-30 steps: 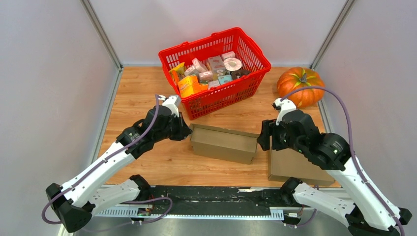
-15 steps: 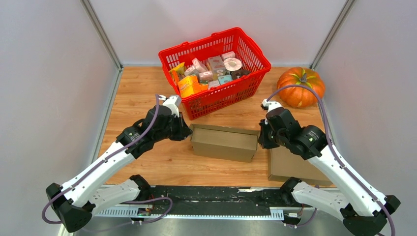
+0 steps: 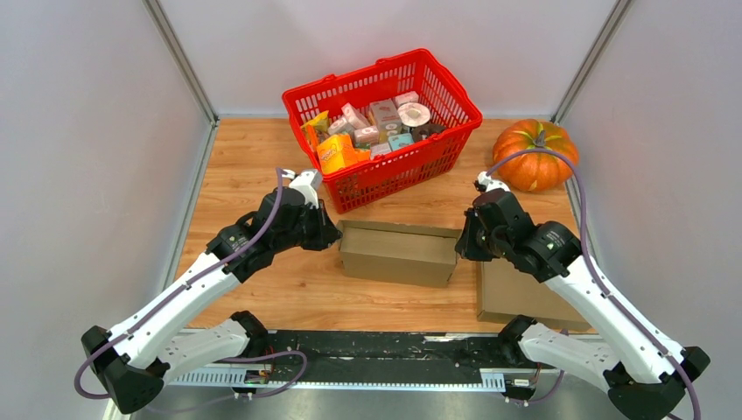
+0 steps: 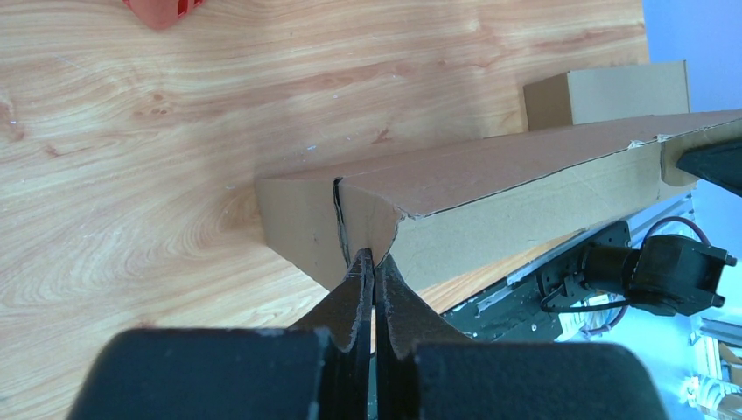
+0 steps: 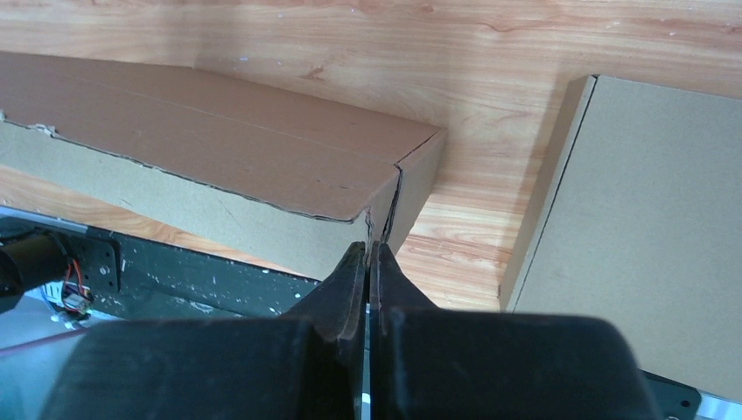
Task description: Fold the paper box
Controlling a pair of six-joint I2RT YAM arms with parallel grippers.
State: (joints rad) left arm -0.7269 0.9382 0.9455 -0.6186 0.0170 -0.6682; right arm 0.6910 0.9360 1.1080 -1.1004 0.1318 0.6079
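Note:
The paper box is a long brown cardboard box lying on the wooden table between both arms. My left gripper is shut, its tips against the box's left end. In the left wrist view the gripper touches the end flap of the box beside a slit. My right gripper is shut at the box's right end. In the right wrist view its tips meet at the lower right corner of the box, just under a slit in the cardboard.
A second flat cardboard box lies right of the paper box, under the right arm. A red basket full of packets stands just behind. An orange pumpkin sits at the back right. A black rail runs along the near edge.
My right gripper has gone from open to shut and moved left up to the box's right end. The left arm and the box have not moved.

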